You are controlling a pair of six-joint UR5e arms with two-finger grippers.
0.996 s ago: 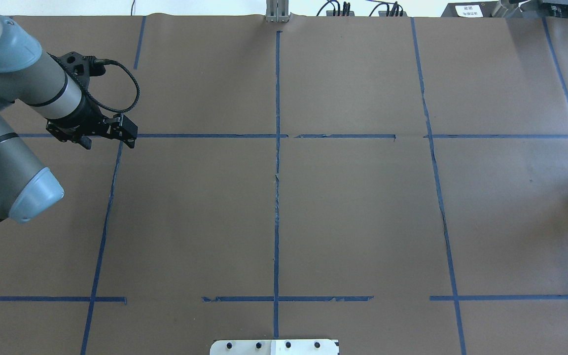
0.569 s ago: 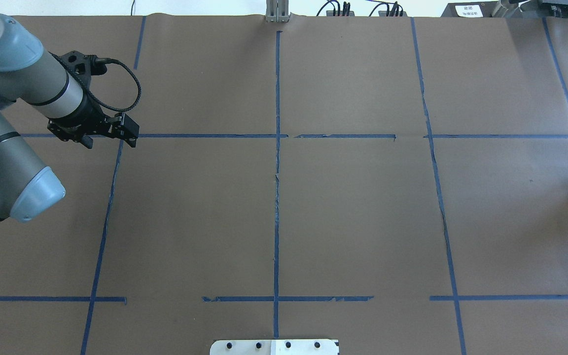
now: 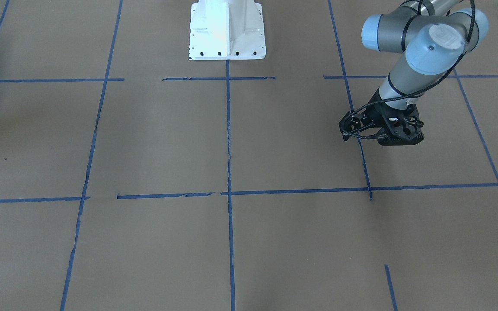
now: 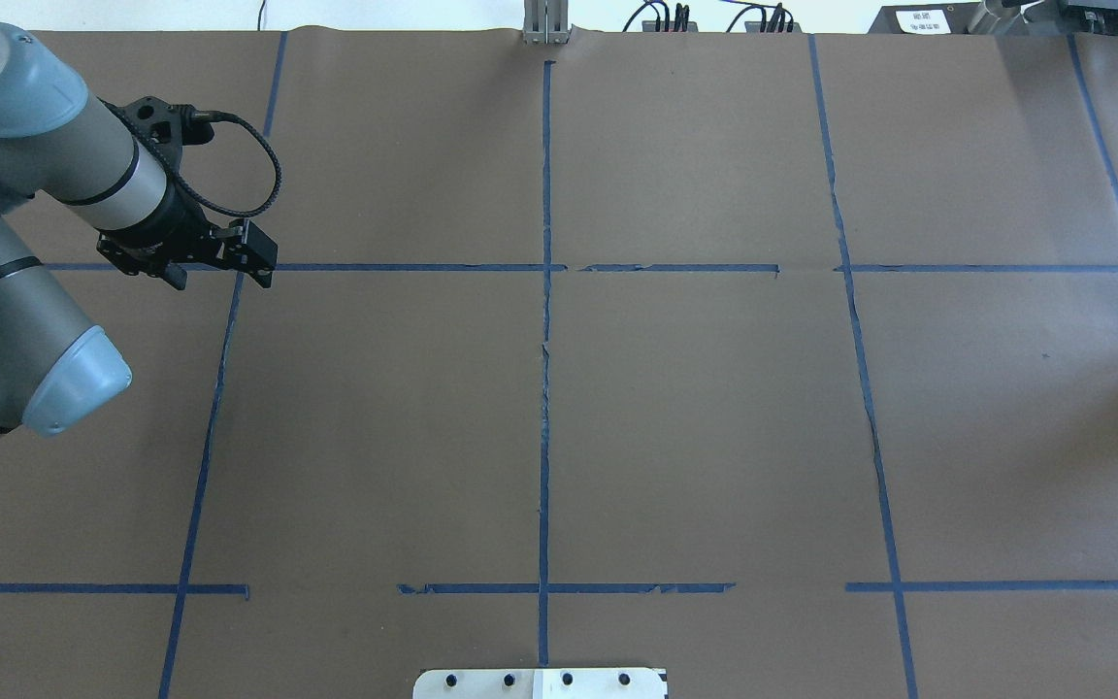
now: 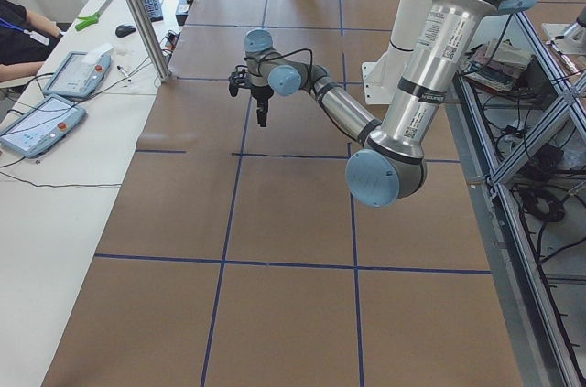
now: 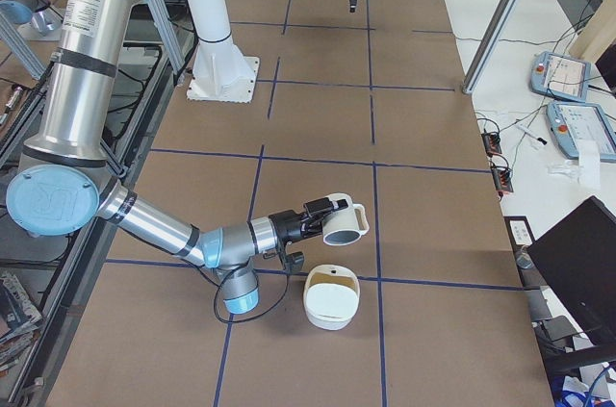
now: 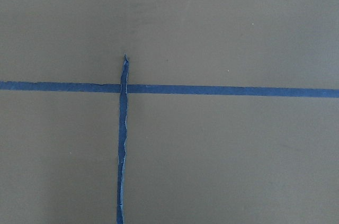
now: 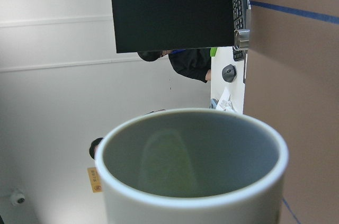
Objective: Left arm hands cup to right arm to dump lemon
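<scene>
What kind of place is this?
Most likely a robotics lab: a paper-covered table gridded with blue tape, teach pendants on a side desk, and loose cables beside the frame.

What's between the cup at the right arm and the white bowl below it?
Nothing visible stands in the way. The cup is tipped on its side at the right gripper, just off the rim of the white bowl, which sits on the table. Only open air lies between them.
</scene>
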